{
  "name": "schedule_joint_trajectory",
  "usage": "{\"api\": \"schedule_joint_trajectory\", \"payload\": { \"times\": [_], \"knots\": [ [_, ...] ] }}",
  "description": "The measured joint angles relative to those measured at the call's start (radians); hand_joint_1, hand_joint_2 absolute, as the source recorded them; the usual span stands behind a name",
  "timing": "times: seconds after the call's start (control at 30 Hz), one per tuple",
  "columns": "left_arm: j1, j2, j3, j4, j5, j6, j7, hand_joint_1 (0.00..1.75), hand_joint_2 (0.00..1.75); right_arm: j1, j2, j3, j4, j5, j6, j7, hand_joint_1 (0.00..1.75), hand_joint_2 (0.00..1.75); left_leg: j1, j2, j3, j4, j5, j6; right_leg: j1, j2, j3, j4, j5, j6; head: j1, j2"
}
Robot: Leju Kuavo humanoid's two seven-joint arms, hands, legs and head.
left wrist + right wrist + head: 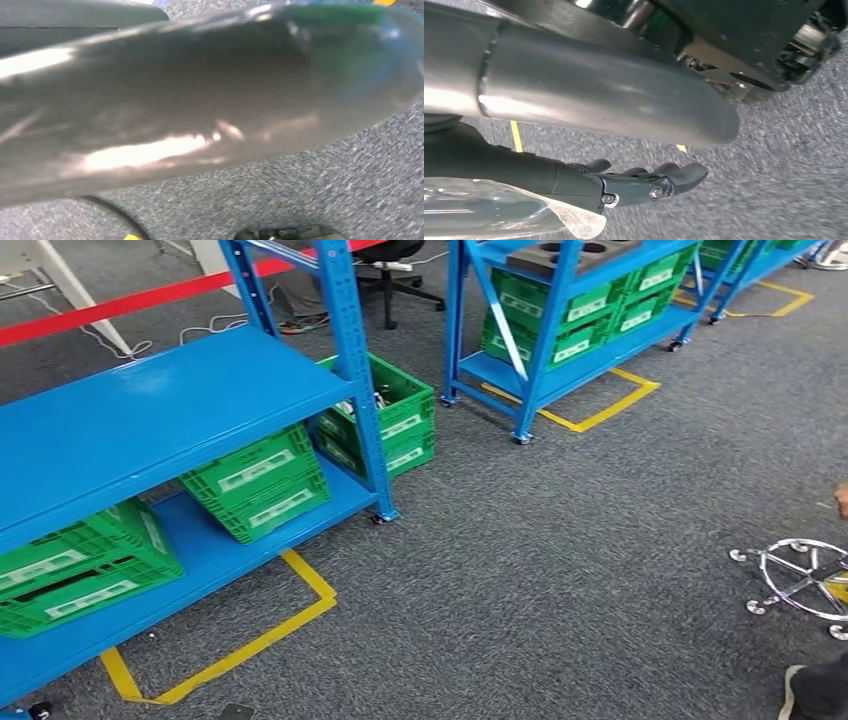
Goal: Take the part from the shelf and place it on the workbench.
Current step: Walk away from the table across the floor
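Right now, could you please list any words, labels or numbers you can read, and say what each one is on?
None can be read.
White labels on the green crates of the near blue shelf: too blurred.
White labels on the crates of the far shelf: too small.

Even, bright overhead light is seen across the head view, with soft sheen spread over the blue shelf (150, 415) and only faint shadows laid beneath it on the grey carpet (560, 560). Slight softness is noted throughout, and the chrome chair base (800, 575) is picked out by sharp glints. In the left wrist view, a large grey surface (200, 100) is rendered heavily blurred, streaked with white glare. In the right wrist view, the right hand (644, 182) is held in fair focus, while the carpet is smeared.
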Motion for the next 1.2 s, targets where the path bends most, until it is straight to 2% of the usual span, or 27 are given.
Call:
{"api": "schedule_joint_trajectory", "payload": {
  "times": [0.03,0.1,0.13,0.2,0.23,0.27,0.3,0.33,0.37,0.4,0.47,0.53,0.6,0.63,0.7,0.77,0.8,0.83,0.87,0.9,0.93,1.0,1.03,1.07,1.1,1.13,1.2],
  "knots": [
    [-0.001,0.000,0.000,0.000,-0.001,-0.001,0.000,0.00,0.00,-0.001,0.000,0.000,0.000,-0.001,0.000,0.000,0.00,0.00,-0.004,0.011,0.006,-0.016,-0.001,0.007,0.003,-0.011,0.004,0.000,-0.004,0.006,0.000,0.000],
    [0.001,0.000,0.000,0.000,-0.002,-0.003,-0.001,0.00,0.00,-0.004,0.000,0.000,0.000,-0.002,-0.001,0.000,0.00,0.00,-0.007,-0.011,0.003,-0.019,-0.001,0.021,0.003,-0.029,0.012,-0.002,-0.009,0.017,0.002,0.000],
    [0.002,0.000,0.000,0.000,-0.002,-0.004,-0.001,0.00,0.00,-0.005,0.000,0.000,0.000,-0.002,-0.002,-0.001,0.00,0.00,-0.006,-0.023,0.003,-0.021,0.000,0.027,0.001,-0.019,0.011,0.004,-0.018,0.023,0.003,0.000],
    [0.002,0.000,0.001,0.000,-0.001,-0.008,-0.001,0.00,0.00,-0.005,0.000,0.000,0.000,-0.002,-0.002,-0.002,0.00,0.00,-0.003,-0.047,0.003,-0.026,0.004,0.039,-0.004,0.034,-0.019,0.070,-0.065,0.030,0.008,0.000],
    [0.001,-0.001,0.001,0.000,-0.001,-0.011,-0.001,0.00,0.00,-0.004,0.000,0.000,0.000,-0.001,-0.003,-0.002,0.00,0.00,-0.003,-0.059,0.002,-0.026,0.005,0.043,-0.005,0.065,-0.050,0.135,-0.099,0.030,0.011,0.000],
    [0.000,-0.001,0.001,0.000,-0.001,-0.014,-0.001,0.00,0.00,-0.002,0.000,0.000,0.000,0.000,-0.003,-0.002,0.00,0.00,-0.003,-0.072,0.001,-0.025,0.006,0.046,-0.005,0.082,-0.086,0.208,-0.129,0.029,0.012,0.000],
    [-0.001,-0.001,0.001,0.000,-0.001,-0.017,0.000,0.00,0.00,0.000,0.000,0.000,0.000,0.001,-0.003,-0.002,0.00,0.00,-0.004,-0.087,0.000,-0.025,0.006,0.047,-0.005,0.090,-0.119,0.268,-0.145,0.028,0.012,0.000],
    [-0.001,-0.001,0.001,0.000,-0.001,-0.020,0.000,0.00,0.00,0.001,0.000,0.000,0.000,0.002,-0.003,-0.001,0.00,0.00,-0.005,-0.102,0.001,-0.025,0.006,0.048,-0.004,0.093,-0.138,0.295,-0.141,0.026,0.012,0.000],
    [0.000,-0.001,0.001,0.000,-0.001,-0.023,0.001,0.00,0.00,0.002,0.000,0.000,0.000,0.003,-0.003,0.000,0.00,0.00,-0.006,-0.117,0.002,-0.025,0.006,0.047,-0.004,0.097,-0.140,0.281,-0.116,0.022,0.012,0.000],
    [0.000,-0.001,0.001,0.000,-0.001,-0.027,0.001,0.00,0.00,0.002,0.000,0.000,0.000,0.004,-0.003,0.000,0.00,0.00,-0.006,-0.132,0.004,-0.025,0.006,0.047,-0.004,0.103,-0.124,0.231,-0.076,0.018,0.012,0.000],
    [0.000,-0.002,0.002,0.000,-0.001,-0.033,0.001,0.00,0.00,0.001,0.000,0.000,0.000,0.004,-0.003,0.000,0.00,0.00,-0.006,-0.159,0.005,-0.023,0.005,0.045,-0.005,0.142,-0.073,0.097,-0.004,0.008,0.012,0.000],
    [-0.001,-0.004,0.002,0.000,0.000,-0.035,0.001,0.00,0.00,0.001,0.000,0.000,0.000,0.005,-0.004,0.000,0.00,0.00,-0.005,-0.182,-0.001,-0.021,0.007,0.036,-0.005,0.173,-0.041,0.026,0.013,0.003,0.012,0.000],
    [0.001,-0.003,0.003,0.000,0.000,-0.036,0.001,0.00,0.00,0.000,0.000,0.000,0.000,0.005,-0.004,0.001,0.00,0.00,-0.002,-0.202,-0.008,-0.022,0.012,0.023,-0.004,0.162,-0.032,0.016,0.011,-0.001,0.012,0.000],
    [0.003,-0.002,0.003,0.000,0.000,-0.037,0.001,0.00,0.00,0.000,0.000,0.000,0.000,0.006,-0.004,0.001,0.00,0.00,-0.002,-0.199,-0.010,-0.020,0.010,0.017,-0.005,0.151,-0.028,0.013,0.013,-0.005,0.011,0.000],
    [0.004,-0.001,0.004,0.000,0.001,-0.040,0.001,0.00,0.00,0.000,0.002,0.000,0.000,0.006,-0.004,0.000,0.00,0.00,-0.005,-0.157,-0.030,0.026,-0.021,0.005,-0.009,0.125,-0.022,0.005,0.017,-0.015,0.003,0.000],
    [0.002,-0.001,0.005,0.000,0.001,-0.043,0.002,0.00,0.00,0.002,0.002,0.000,0.000,0.006,-0.004,0.000,0.00,0.00,-0.005,-0.103,-0.081,0.143,-0.083,-0.003,-0.007,0.095,-0.019,0.004,0.016,-0.020,-0.006,0.000],
    [0.001,-0.001,0.005,0.000,0.002,-0.044,0.003,0.00,0.00,0.003,0.002,0.000,0.000,0.006,-0.004,0.001,0.00,0.00,-0.004,-0.091,-0.108,0.202,-0.106,-0.006,-0.006,0.079,-0.018,0.004,0.014,-0.022,-0.007,0.000],
    [0.002,-0.001,0.005,0.000,0.002,-0.044,0.005,0.00,0.00,0.003,0.002,0.000,0.000,0.006,-0.004,0.001,0.00,0.00,-0.003,-0.085,-0.123,0.237,-0.114,-0.008,-0.005,0.063,-0.017,0.004,0.013,-0.023,-0.007,0.000],
    [0.003,-0.001,0.005,0.000,0.002,-0.045,0.010,0.00,0.00,0.003,0.001,0.000,0.000,0.005,-0.004,0.001,0.00,0.00,-0.002,-0.081,-0.120,0.236,-0.103,-0.009,-0.004,0.048,-0.015,0.004,0.011,-0.023,-0.007,0.000],
    [0.004,-0.001,0.005,0.000,0.002,-0.046,0.015,0.00,0.00,0.001,0.001,0.000,0.000,0.004,-0.003,0.001,0.00,0.00,-0.002,-0.075,-0.098,0.196,-0.074,-0.008,-0.003,0.035,-0.013,0.004,0.009,-0.022,-0.007,0.000],
    [0.005,-0.001,0.005,0.000,0.001,-0.046,0.020,0.00,0.00,0.000,0.001,0.000,0.000,0.003,-0.003,0.001,0.00,0.00,-0.003,-0.061,-0.061,0.128,-0.039,-0.005,-0.003,0.023,-0.009,0.004,0.007,-0.020,-0.007,0.000],
    [0.002,-0.001,0.005,0.000,0.000,-0.048,0.024,0.00,0.00,-0.001,0.002,0.000,0.000,0.002,-0.003,0.001,0.00,0.00,-0.013,-0.018,0.001,0.008,0.000,0.008,0.002,0.002,-0.003,0.005,0.000,-0.013,-0.007,0.000],
    [0.001,-0.001,0.005,0.000,-0.001,-0.048,0.024,0.00,0.00,-0.002,0.002,0.000,0.000,0.001,-0.003,0.001,0.00,0.00,-0.017,-0.005,0.014,-0.020,0.003,0.015,0.005,-0.008,-0.001,0.005,-0.002,-0.008,-0.006,0.000],
    [0.000,-0.001,0.005,0.000,-0.001,-0.048,0.024,0.00,0.00,-0.003,0.002,0.000,0.000,0.001,-0.003,0.001,0.00,0.00,-0.020,-0.004,0.015,-0.027,-0.001,0.021,0.007,-0.018,0.002,0.004,-0.004,-0.003,-0.005,0.000],
    [0.001,-0.001,0.005,0.000,-0.001,-0.048,0.024,0.00,0.00,-0.004,0.002,0.000,0.000,0.001,-0.003,0.001,0.00,0.00,-0.020,-0.017,0.013,-0.029,0.001,0.027,0.007,-0.027,0.005,0.003,-0.005,0.002,-0.005,0.000],
    [0.003,-0.001,0.006,0.000,-0.001,-0.048,0.024,0.00,0.00,-0.006,0.002,0.000,0.000,0.002,-0.003,0.001,0.00,0.00,-0.018,-0.027,0.013,-0.032,0.004,0.033,0.006,-0.022,0.006,0.003,-0.009,0.008,-0.005,0.000],
    [0.005,-0.001,0.006,0.000,-0.001,-0.047,0.025,0.00,0.00,-0.007,0.002,0.000,-0.001,0.003,-0.003,0.001,0.00,0.00,-0.013,-0.048,0.014,-0.039,0.009,0.045,0.002,0.025,-0.011,0.043,-0.042,0.018,-0.002,0.000]
  ]
}}
